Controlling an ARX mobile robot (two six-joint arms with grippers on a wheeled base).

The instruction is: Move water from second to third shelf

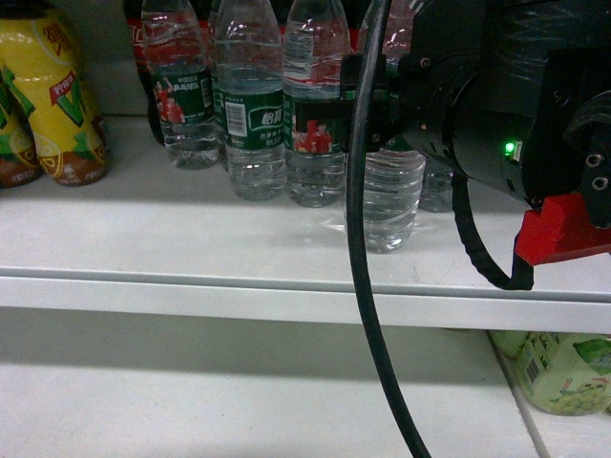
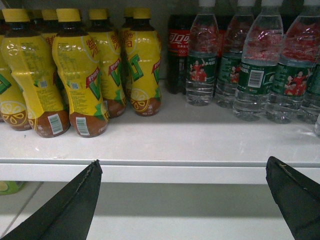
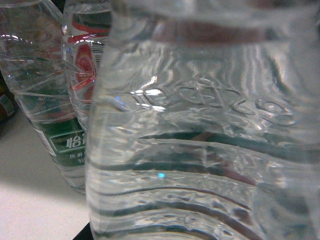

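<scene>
Head view, water bottle (image 1: 389, 200) upright on shelf (image 1: 191, 248), right claw's grip unclear, left claw (image 2: 182, 200) open.

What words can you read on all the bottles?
"怡宝" in white, on the green label of a water bottle.
"VLT" in big green letters, on the yellow lemon tea bottles.
White script on the red label of the cola bottle: "可口可乐".
Raised letters on the clear bottle closest to the right wrist camera: cannot be made out.
Small print and barcodes on all labels: too small.
</scene>
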